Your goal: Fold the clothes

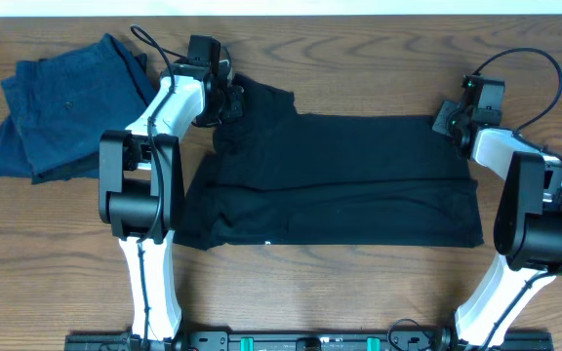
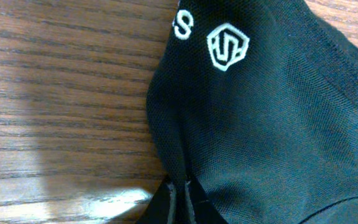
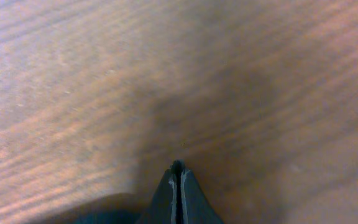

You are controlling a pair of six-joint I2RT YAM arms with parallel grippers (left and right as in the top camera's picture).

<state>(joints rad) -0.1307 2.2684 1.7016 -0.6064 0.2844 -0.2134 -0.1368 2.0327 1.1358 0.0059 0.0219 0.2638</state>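
A black shirt lies spread across the middle of the wooden table, folded along its length. My left gripper is at its far left corner, shut on a pinch of the black fabric. The left wrist view shows the jaws closed on the cloth just below a white logo. My right gripper is at the shirt's far right corner. In the right wrist view its jaws are shut, with a bit of dark cloth to the left of them.
A dark blue garment lies crumpled at the far left of the table. Bare wood runs along the far side beyond the shirt. The arm bases stand at the near edge.
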